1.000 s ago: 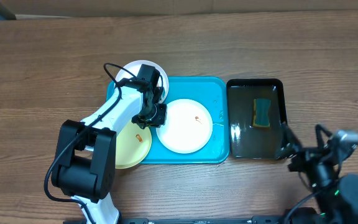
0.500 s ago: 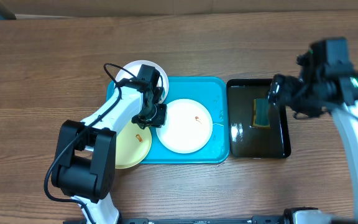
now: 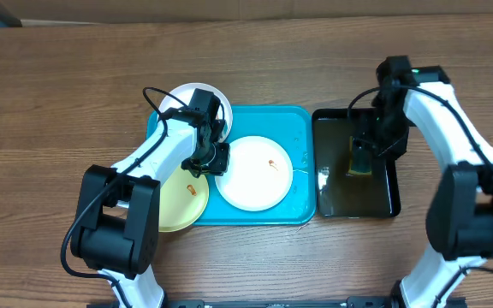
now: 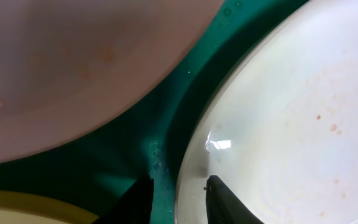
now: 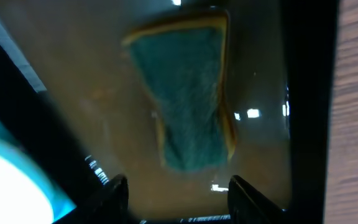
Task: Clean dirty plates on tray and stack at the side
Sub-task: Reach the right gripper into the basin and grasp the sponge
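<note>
Turquoise tray [image 3: 303, 121] lay on the desk [image 3: 58, 85] left of centre, its long axis parallel to the desk's far and near edges. All three dirty plates were on or against it.

The centre white plate [image 3: 255, 180] sat flat in the middle of the tray, with a small orange-red smear right of its centre. The far white plate [image 3: 197, 96] sat at the tray's far-left corner, overhanging the rim. The yellow-green plate [image 3: 176, 205] sat at the near-left corner, overhanging the left rim onto the desk, with a smear on its right part. Being round, the plates showed no long axis.

Left gripper [image 4: 179, 200] was low at the left rim of the centre white plate. Its jaws were narrowly parted astride that rim, one tip over the tray floor and one over the plate, with a strip of tray visible between tip and rim.

Black tray [image 3: 336, 195] stood just beside the turquoise tray's right edge, its long axis running far to near. A sponge [image 3: 362, 158] lay in its far half, long axis the same way, green face up.

Right gripper [image 5: 179, 194] hung over the sponge, jaws moderately wide and holding nothing
</note>
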You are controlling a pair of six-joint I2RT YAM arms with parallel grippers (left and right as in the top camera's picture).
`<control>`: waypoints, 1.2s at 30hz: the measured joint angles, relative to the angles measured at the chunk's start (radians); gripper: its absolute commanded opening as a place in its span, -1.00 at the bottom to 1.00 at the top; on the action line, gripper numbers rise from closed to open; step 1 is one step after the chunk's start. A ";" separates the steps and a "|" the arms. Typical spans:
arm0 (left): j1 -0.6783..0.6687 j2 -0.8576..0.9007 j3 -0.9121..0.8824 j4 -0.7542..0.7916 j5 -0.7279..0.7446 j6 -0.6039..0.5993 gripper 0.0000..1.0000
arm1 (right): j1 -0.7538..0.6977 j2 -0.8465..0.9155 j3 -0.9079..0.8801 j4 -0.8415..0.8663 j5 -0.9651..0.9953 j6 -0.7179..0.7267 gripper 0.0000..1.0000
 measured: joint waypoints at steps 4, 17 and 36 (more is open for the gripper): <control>0.000 0.000 0.000 0.000 0.000 0.000 -0.36 | 0.000 0.047 -0.019 0.018 0.014 0.000 0.08; 0.000 0.000 0.000 0.000 0.000 0.000 -0.27 | 0.049 0.042 -0.194 0.190 0.025 0.003 -0.93; 0.000 0.000 0.000 0.000 0.000 0.000 -0.23 | 0.060 0.060 -0.009 0.098 0.050 0.002 0.44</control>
